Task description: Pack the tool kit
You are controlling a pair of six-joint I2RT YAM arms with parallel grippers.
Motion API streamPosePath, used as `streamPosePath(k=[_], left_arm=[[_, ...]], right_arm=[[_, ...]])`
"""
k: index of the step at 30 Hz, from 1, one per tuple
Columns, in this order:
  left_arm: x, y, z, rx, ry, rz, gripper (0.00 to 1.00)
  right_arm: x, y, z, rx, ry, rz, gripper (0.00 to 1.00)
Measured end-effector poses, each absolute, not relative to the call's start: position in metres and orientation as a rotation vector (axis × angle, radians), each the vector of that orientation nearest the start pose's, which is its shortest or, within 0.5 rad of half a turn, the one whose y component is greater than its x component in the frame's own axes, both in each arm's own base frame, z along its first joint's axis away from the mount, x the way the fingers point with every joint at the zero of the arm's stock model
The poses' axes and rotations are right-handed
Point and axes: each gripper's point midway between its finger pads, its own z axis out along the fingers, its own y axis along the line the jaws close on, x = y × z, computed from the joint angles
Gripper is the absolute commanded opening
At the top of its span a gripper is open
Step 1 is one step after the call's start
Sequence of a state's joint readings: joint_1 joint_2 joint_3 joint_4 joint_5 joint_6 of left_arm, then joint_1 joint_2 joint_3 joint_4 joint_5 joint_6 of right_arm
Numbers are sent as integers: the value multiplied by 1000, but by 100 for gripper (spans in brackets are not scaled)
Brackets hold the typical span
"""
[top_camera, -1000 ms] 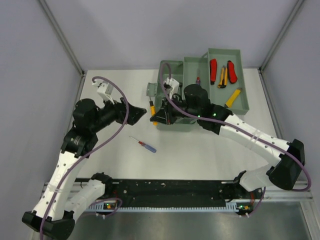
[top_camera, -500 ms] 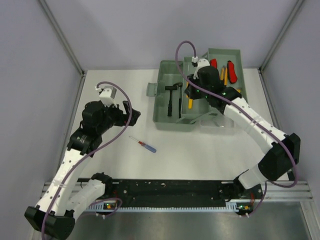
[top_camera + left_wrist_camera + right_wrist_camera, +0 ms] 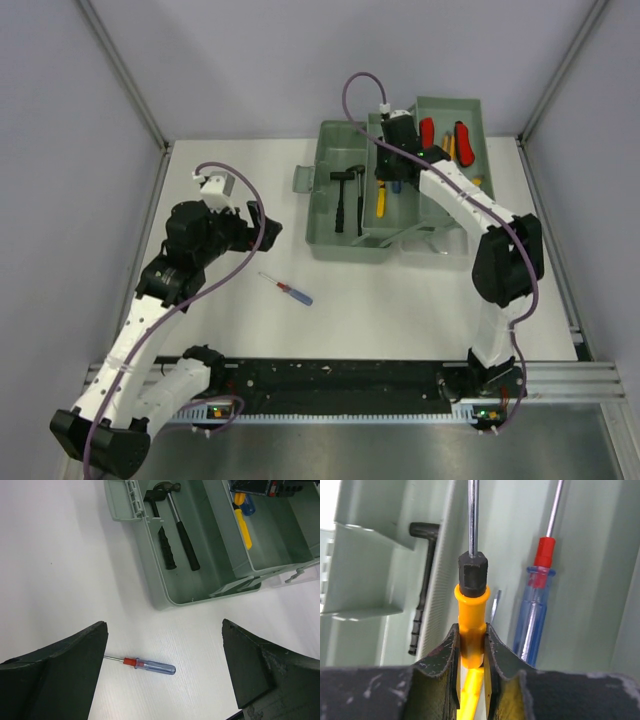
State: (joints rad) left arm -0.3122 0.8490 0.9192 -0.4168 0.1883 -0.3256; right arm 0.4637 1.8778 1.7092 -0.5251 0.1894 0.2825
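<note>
The green toolbox point(image 3: 325, 200) stands open at the back of the table, also seen in the left wrist view point(image 3: 200, 587). My right gripper point(image 3: 388, 180) is shut on a yellow-handled screwdriver point(image 3: 471, 610) and holds it in the middle tray, its shaft pointing away. A blue screwdriver with a red collar point(image 3: 535, 615) lies in the tray beside it. My left gripper point(image 3: 268, 228) is open and empty in the left wrist view point(image 3: 164, 625), above a second blue-and-red screwdriver point(image 3: 152, 666) lying on the table point(image 3: 296, 292).
A hammer point(image 3: 182, 535) and a black-handled tool point(image 3: 166, 547) lie in the box's left compartment. The raised far tray holds red-handled tools point(image 3: 428, 140) and a yellow knife point(image 3: 445, 152). Frame posts and grey walls bound the table.
My right gripper has carried the yellow screwdriver from the box's front left corner over to the middle tray. My left arm has stayed on the left, away from the box.
</note>
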Motion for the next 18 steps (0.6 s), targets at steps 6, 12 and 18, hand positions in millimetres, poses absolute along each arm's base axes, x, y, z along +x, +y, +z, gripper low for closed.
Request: streamPosePath(k=[6, 12, 18], left_arm=[[274, -137, 267, 112, 1962, -611, 97], [286, -134, 241, -9, 2065, -586, 94], [299, -136, 166, -229, 2344, -549, 75]], right_arm=[[479, 202, 177, -47, 2301, 191, 39], [478, 204, 178, -40, 2303, 216, 41], [457, 203, 212, -41, 2260, 293, 42]])
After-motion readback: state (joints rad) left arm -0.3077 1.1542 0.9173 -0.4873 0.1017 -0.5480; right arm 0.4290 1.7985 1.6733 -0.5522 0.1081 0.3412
